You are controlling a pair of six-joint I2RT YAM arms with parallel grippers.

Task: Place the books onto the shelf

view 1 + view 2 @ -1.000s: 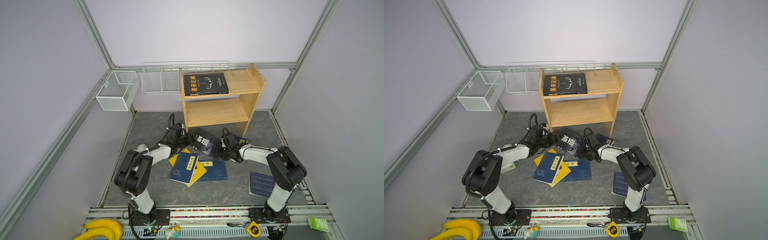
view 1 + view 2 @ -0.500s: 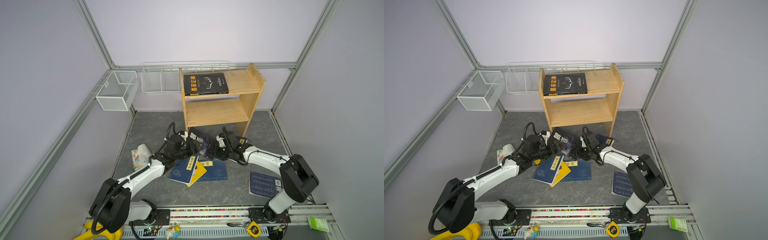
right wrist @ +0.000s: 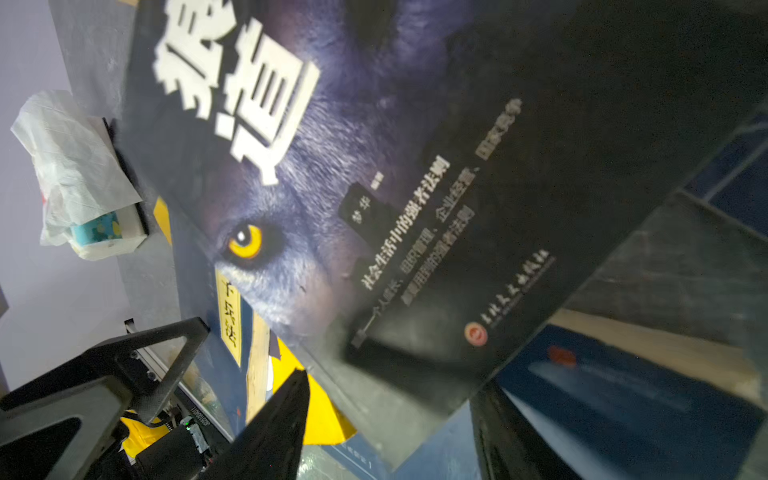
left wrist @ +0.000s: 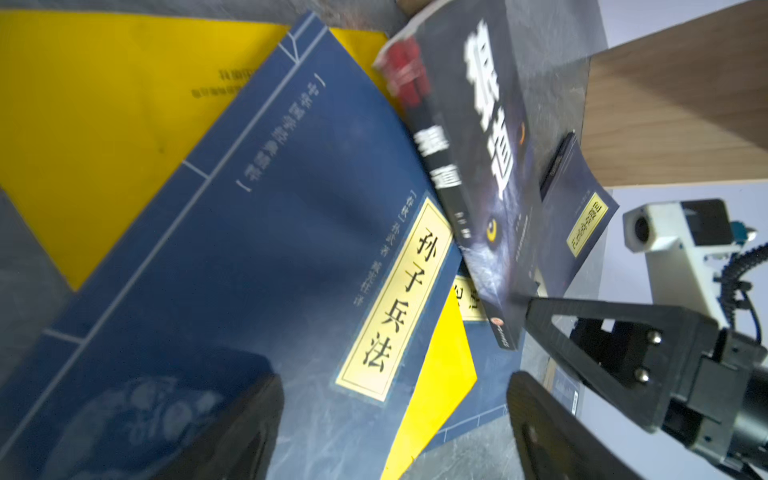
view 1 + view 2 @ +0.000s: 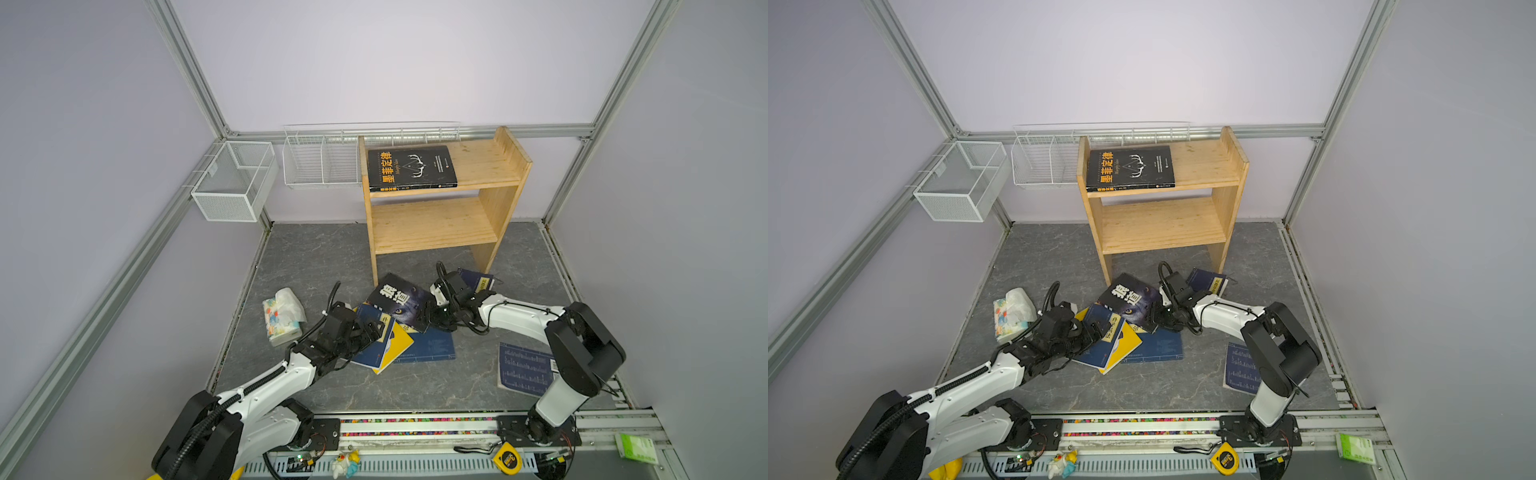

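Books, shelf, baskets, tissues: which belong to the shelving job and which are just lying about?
Job: shelf; black book already on it; wolf book, yellow book, navy books not yet shelved.
Lying about: tissue pack, wire baskets, tape measure, green packet.

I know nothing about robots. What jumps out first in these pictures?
A heap of paperbacks sprawls on the grey floor between the left arm and the right arm, topped by a dark book with a yellow wolf eye. Behind it stands a pine shelf, with a single black book lying flat on its top tier.
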